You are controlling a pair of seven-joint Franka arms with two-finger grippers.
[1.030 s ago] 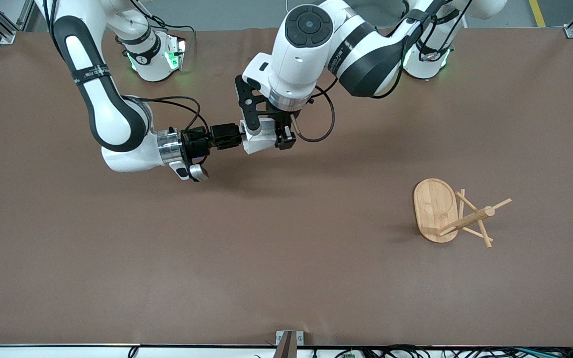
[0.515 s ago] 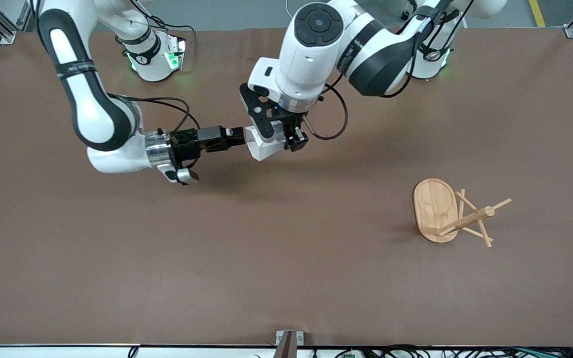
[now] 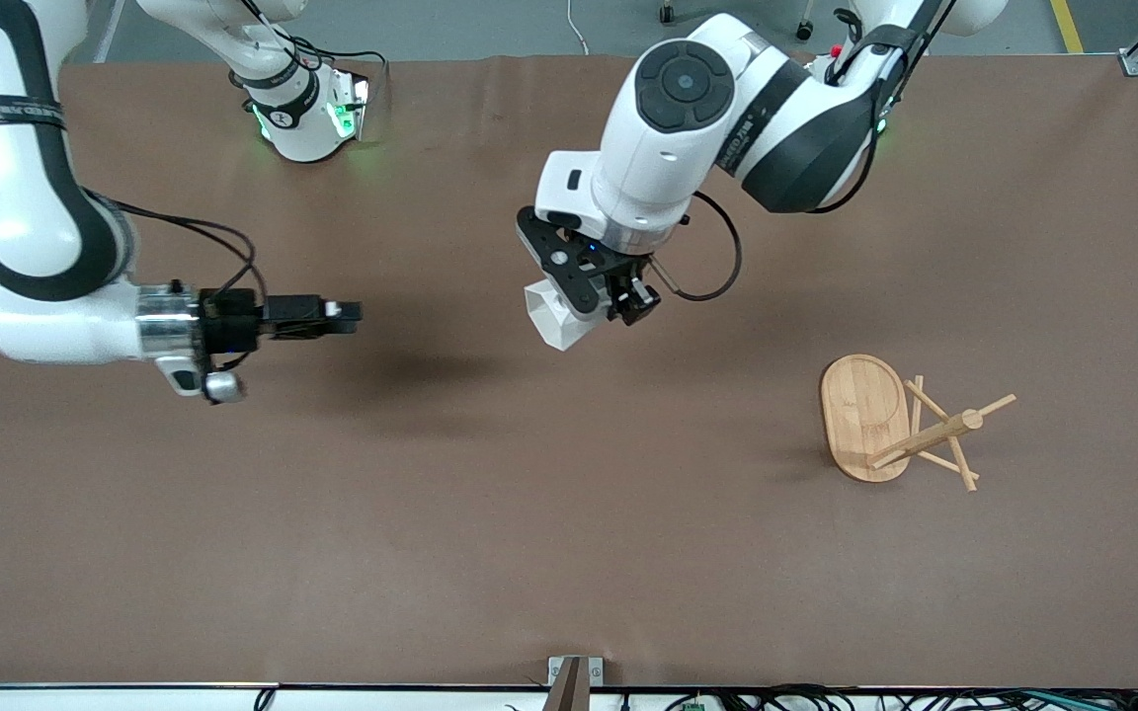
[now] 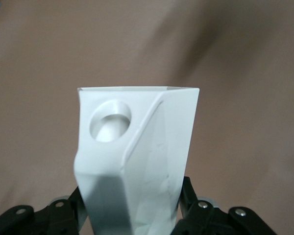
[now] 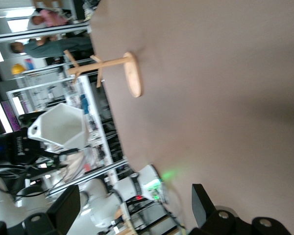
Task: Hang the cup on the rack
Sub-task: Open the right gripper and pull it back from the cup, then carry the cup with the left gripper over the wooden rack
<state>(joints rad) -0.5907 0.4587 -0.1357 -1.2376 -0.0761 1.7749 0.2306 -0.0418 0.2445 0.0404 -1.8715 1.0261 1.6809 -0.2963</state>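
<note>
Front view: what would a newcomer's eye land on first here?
The white cup, held in the air by the left gripper over the middle of the table. Next, the bamboo rack standing toward the left arm's end, with nothing on its pegs. The right gripper hangs open and empty over the right arm's end.

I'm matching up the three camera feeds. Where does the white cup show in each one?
Front view: the cup hangs in the left gripper, above the middle of the table.
Left wrist view: the cup fills the centre, round hole facing the camera.
Right wrist view: the cup shows small, in the air.
Shared landmark: the brown table, in all three; the rack only in front and right wrist views.
</note>
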